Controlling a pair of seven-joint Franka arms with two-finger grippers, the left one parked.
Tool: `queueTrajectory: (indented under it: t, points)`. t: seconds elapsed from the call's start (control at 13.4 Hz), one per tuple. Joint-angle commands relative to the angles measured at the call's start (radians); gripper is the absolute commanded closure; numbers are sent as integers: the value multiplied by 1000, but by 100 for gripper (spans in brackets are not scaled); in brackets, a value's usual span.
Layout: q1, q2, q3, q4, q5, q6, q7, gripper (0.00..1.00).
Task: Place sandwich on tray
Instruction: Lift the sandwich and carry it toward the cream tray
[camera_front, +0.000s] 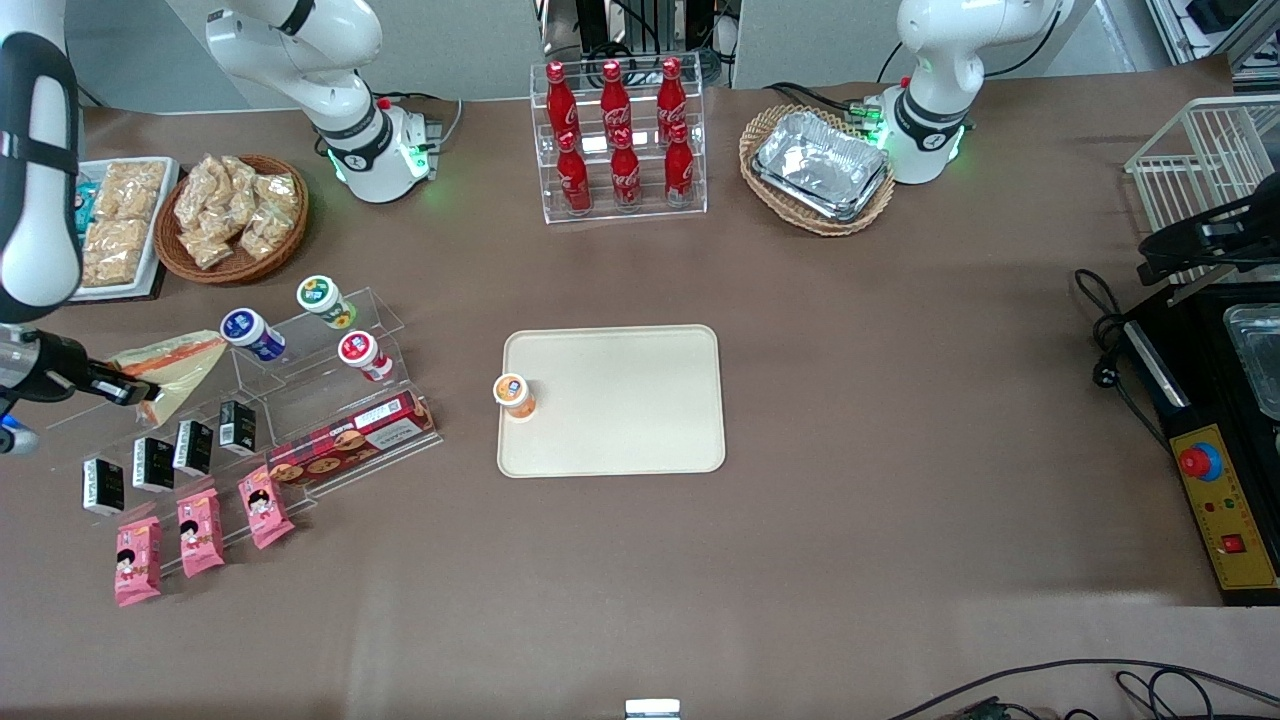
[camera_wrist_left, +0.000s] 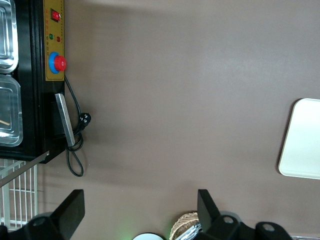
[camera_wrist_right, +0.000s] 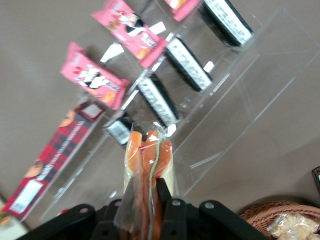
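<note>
One sandwich (camera_wrist_right: 149, 172) is pinched in my gripper (camera_wrist_right: 150, 197), fingers clamped on its wrapped edge, above the acrylic rack (camera_front: 300, 400). I'd carry it level to the tray (camera_front: 620, 400), clear of the orange-capped bottle (camera_front: 514, 394) there.

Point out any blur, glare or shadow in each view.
Front view: even light; glare on the foil trays; the sandwich is sharp in the hand. Right wrist view: motion blur smears the pink snack packets; the sandwich's wrap glints. Left wrist view: soft shadows, the tray looks slightly overexposed.
</note>
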Motion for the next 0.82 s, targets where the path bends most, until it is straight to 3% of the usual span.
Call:
queueTrajectory:
  t: [0.0,0.22,0.75]
  points:
    - [65,13,4,159,33,-124,9,100]
    - [172,13,4,204,48,-142,157,100]
    - [471,27,4,224,54,-141,746,100]
